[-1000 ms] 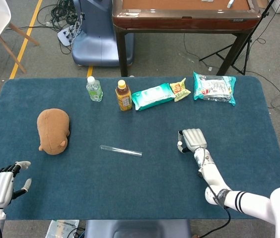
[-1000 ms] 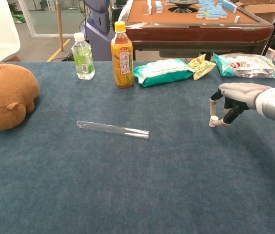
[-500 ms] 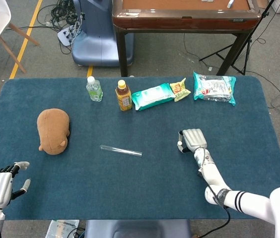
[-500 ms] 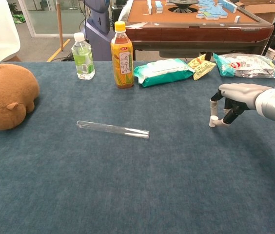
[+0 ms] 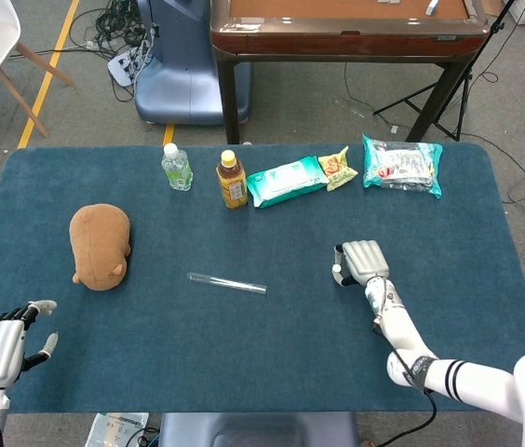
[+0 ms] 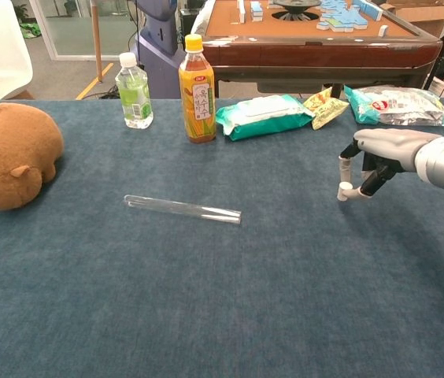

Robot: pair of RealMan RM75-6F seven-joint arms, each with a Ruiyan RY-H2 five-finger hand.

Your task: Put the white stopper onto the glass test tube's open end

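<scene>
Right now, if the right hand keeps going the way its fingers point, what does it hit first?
The right hand points leftward and down, so probably bare table cloth first; the glass test tube lies farther along, depth unclear.

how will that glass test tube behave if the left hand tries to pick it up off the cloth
The glass test tube lies flat on its side, so a nudge would probably roll it. Clear smooth glass likely slips between fingers. It looks thin and slender, so probably light but breakable under a hard squeeze; the blue cloth may damp rolling somewhat.

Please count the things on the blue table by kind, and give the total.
Bottles: 2
Packets: 3
Plush toy: 1
Test tube: 1
Stopper: 1, in the right hand
Total: 8
</scene>
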